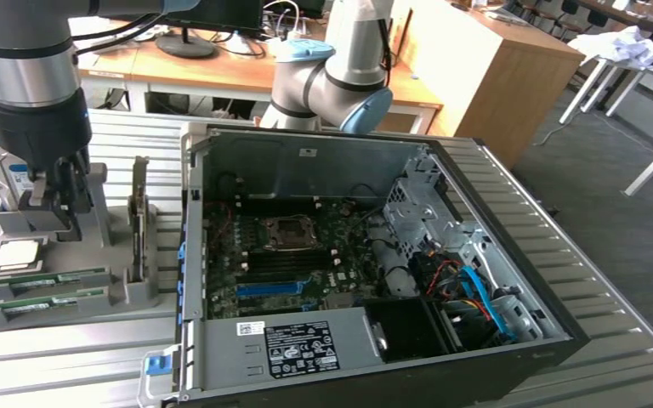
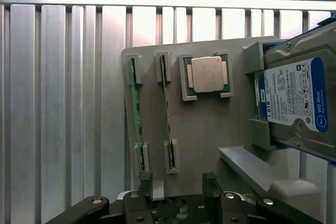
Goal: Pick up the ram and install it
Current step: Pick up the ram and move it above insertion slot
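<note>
Two ram sticks, thin green boards, stand on edge in slots of the grey holder tray [image 2: 202, 129]: one ram stick [image 2: 137, 114] near the tray's rim, the other [image 2: 166, 111] beside it. In the exterior view both rams [image 1: 60, 279] lie at the tray's near end. My gripper [image 2: 177, 184] hangs above the tray, open, its dark fingers [image 2: 145, 182] apart with nothing between them. It hovers a little off the sticks' ends, touching neither. Seen from outside, the gripper [image 1: 57, 212] is over the tray's middle, on the exterior view's left.
A square silver processor [image 2: 209, 74] and a blue-labelled hard drive [image 2: 296, 98] share the tray. An upright card [image 1: 139, 221] stands at the tray's edge. The open computer case [image 1: 530, 340] with its motherboard [image 1: 292, 255] lies to the exterior view's right on the ribbed metal table [image 1: 65, 365].
</note>
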